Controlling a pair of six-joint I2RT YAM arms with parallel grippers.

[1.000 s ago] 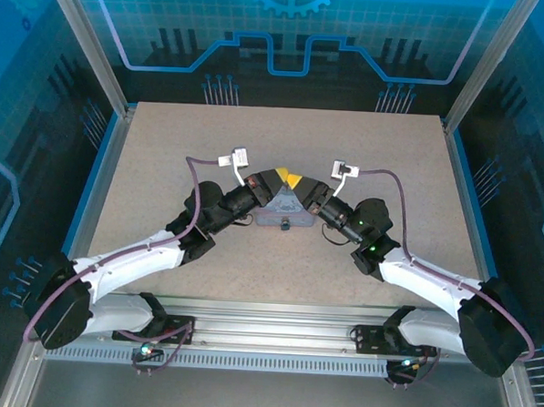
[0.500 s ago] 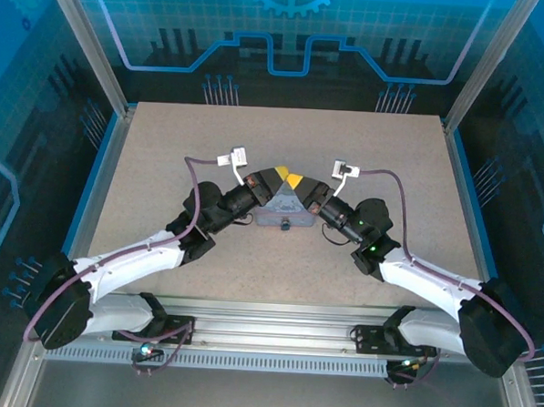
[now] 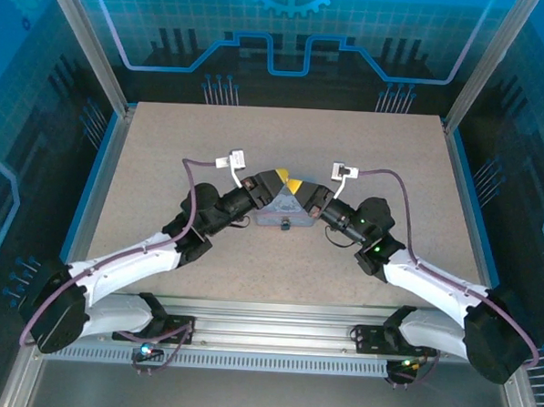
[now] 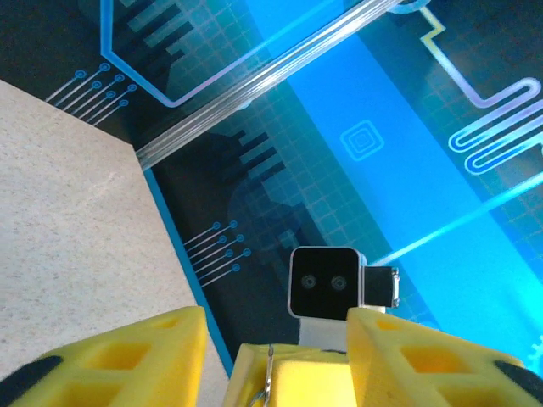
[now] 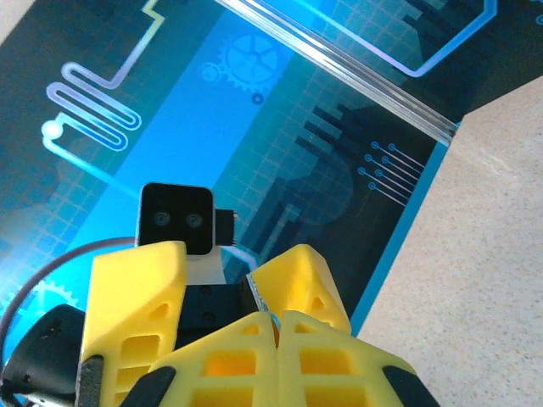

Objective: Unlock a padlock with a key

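My two grippers meet tip to tip above a pale blue-grey tin box (image 3: pixel 283 210) in the middle of the table. The right gripper (image 5: pixel 276 320) is shut on the key (image 4: pixel 268 373), a thin metal sliver that stands on edge between its yellow fingers (image 4: pixel 339 373). The left gripper (image 4: pixel 276 339) is open, and its fingers (image 5: pixel 136 288) straddle the right gripper's tips without gripping anything. In the top view the left gripper (image 3: pixel 275 178) and the right gripper (image 3: pixel 298 185) touch over the box's far edge. A small dark roundish padlock (image 3: pixel 284 225) sits at the box's near face.
Purple cables (image 3: pixel 196 177) loop from both wrists over the table (image 3: pixel 166 143). Blue patterned walls and metal posts (image 3: pixel 89 43) enclose the table on three sides. The arm bases sit on a rail (image 3: pixel 274 336) at the near edge.
The left gripper, shut earlier, now stands open around the right gripper's tips. Both arms have shifted slightly; the right forearm has moved a little to the right.
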